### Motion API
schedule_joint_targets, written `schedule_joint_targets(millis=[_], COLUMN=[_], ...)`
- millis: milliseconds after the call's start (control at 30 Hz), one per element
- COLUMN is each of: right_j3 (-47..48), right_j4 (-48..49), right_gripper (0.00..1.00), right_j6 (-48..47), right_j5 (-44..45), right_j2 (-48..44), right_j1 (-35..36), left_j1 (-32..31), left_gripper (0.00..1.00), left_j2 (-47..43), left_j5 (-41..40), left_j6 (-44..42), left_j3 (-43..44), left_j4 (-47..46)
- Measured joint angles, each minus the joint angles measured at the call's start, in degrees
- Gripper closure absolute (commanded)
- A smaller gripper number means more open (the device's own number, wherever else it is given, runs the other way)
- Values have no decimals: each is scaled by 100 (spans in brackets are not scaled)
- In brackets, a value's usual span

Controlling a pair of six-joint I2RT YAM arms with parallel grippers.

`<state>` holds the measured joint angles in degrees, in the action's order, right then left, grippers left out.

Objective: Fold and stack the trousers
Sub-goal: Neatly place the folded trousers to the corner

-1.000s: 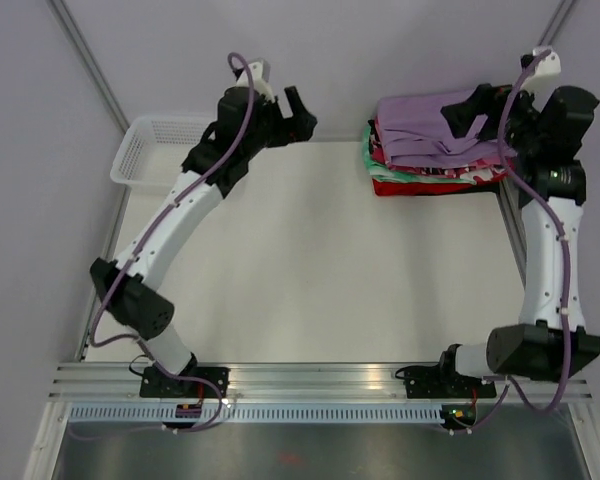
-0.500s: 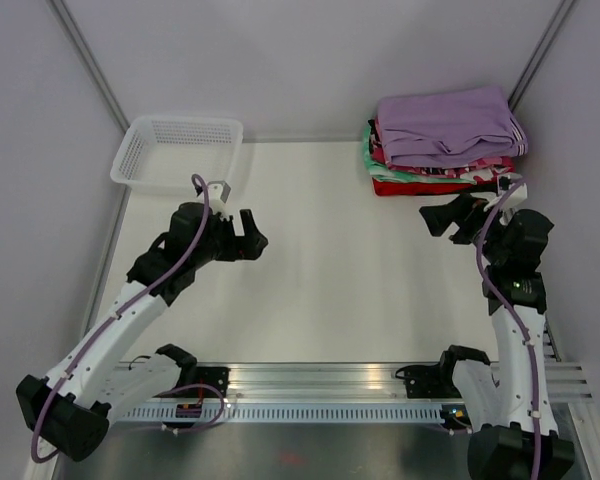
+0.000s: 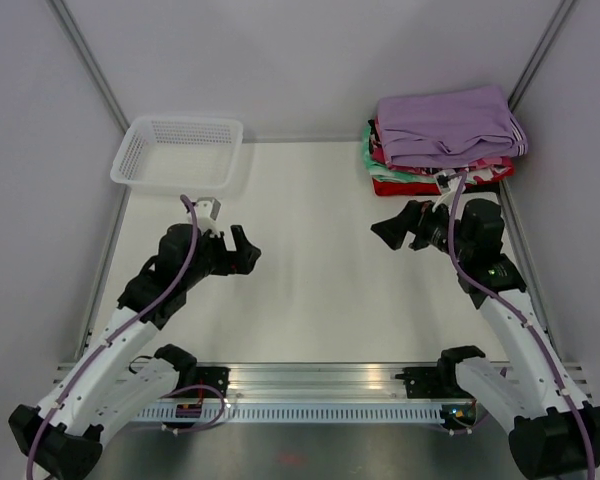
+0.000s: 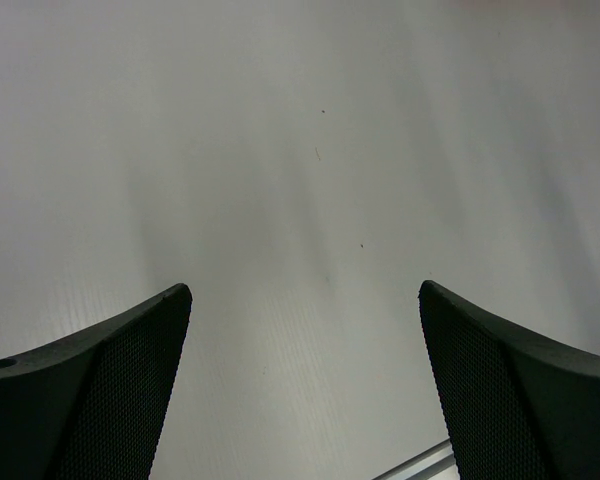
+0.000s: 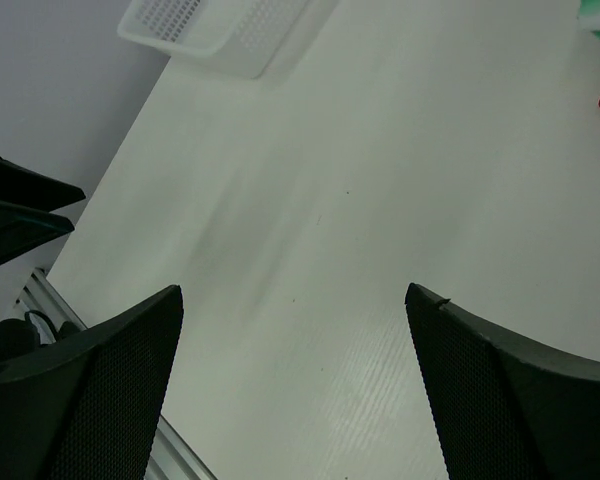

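Hands released, trousers piled at upper right

Basket (image 3: 177,152) of white plastic mesh sits in the upper left of the overhead view, at the far corner of the white desk (image 3: 310,290). Below it, left of centre, the left hand (image 3: 242,250) hangs over the desk with its jaws spread wide and nothing between them. Its wrist view shows the pale desk surface and a strip of metal rail past the two black fingers (image 4: 130,370). Right of centre, the right hand (image 3: 388,232) points toward the middle of the desk, equally released and carrying nothing. Its wrist view looks across the desk to the basket in the upper left of that frame, with the tips of the left hand at the left edge. In the upper right corner of the overhead view lies a folded pile. The lilac trousers (image 3: 448,125) are on top. A pink and white edge just beneath them looks like the patterned trousers (image 3: 485,163). Lower in the pile come a green-and-white garment (image 3: 368,152) and a red garment (image 3: 400,186) at the bottom. Both hands are well apart from the pile.
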<state>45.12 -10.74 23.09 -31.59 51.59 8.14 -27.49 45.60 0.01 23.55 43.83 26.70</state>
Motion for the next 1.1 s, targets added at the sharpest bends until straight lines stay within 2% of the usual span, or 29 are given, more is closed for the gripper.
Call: schedule_joint_targets(millis=[333,700,933,1100], right_j3=[-693,-1725,-2162,-2625], right_j4=[424,1036,1211,1255], right_gripper=[2,2,2,2], right_j6=[-81,125,234,435], right_j5=[-70,173,387,514], right_j2=[-1115,-2673,-3222,-3582], right_j1=[343,343,343,343], left_j1=[0,0,0,0], left_gripper=[0,0,0,0], left_j2=[-1093,-1440,-2114,-2273], left_j5=[-205,-181,-142,-153], left_j6=[-168,-177,-177,-177], left_j3=[-450,-564,-706,-758], left_j4=[-203,-291,-492,-501])
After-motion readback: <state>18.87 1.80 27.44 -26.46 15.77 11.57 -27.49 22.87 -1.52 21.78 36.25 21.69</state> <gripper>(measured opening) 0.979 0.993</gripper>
